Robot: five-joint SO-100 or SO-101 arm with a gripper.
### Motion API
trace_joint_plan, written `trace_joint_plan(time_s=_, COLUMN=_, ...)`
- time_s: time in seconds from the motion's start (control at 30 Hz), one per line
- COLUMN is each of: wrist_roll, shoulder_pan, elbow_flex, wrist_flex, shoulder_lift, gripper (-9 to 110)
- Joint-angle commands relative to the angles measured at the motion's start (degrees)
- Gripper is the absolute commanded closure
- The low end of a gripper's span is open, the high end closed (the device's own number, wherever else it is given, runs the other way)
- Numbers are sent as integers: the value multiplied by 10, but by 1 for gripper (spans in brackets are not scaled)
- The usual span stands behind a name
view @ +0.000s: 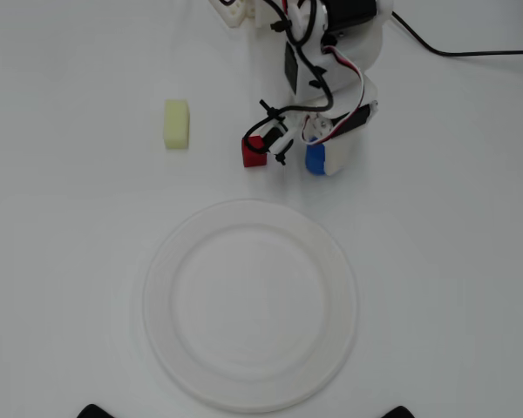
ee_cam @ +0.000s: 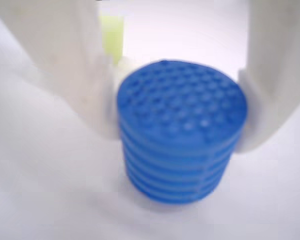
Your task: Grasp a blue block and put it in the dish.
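Note:
The blue block is a short ridged cylinder standing on the white table just above the dish, a large round white plate. In the wrist view the blue block fills the middle, and my gripper has a white finger pressed against its left side and the other against its right side. The block's base still looks to be on the table. In the overhead view my gripper reaches down over the block from the arm at the top.
A red cube sits just left of the blue block, close to the arm's black clip. A pale yellow block lies further left and another shows in the wrist view. A black cable runs off top right.

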Motion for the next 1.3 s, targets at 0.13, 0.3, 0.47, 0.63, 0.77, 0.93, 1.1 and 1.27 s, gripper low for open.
trace_joint_plan(time_s=0.13, wrist_roll=-63, shoulder_pan=81, elbow_flex=-29, wrist_flex=-8, shoulder_lift=134, gripper=101)
trace_joint_plan(time_s=0.3, wrist_roll=-117, shoulder_pan=148, elbow_flex=-30, wrist_flex=-78, shoulder_lift=174, gripper=101)
trace_joint_plan(time_s=0.47, wrist_roll=-135, shoulder_pan=192, elbow_flex=-29, wrist_flex=-211, shoulder_lift=149, gripper=101)
trace_joint_plan(time_s=0.63, wrist_roll=-120, shoulder_pan=207, elbow_flex=-96, wrist_flex=-227, shoulder_lift=55, gripper=101)
trace_joint_plan(time_s=0.77, wrist_roll=-95, shoulder_pan=207, elbow_flex=-145, wrist_flex=-227, shoulder_lift=-20, gripper=101)
trace_joint_plan(time_s=0.93, wrist_roll=-73, shoulder_pan=198, elbow_flex=-182, wrist_flex=-227, shoulder_lift=-96, gripper=101)
trace_joint_plan(time_s=1.1, wrist_roll=-69, shoulder_pan=196, elbow_flex=-197, wrist_flex=-227, shoulder_lift=-147, gripper=101)
trace_joint_plan(time_s=1.27, wrist_roll=-70, shoulder_pan=196, elbow_flex=-185, wrist_flex=-225, shoulder_lift=-161, gripper=101)
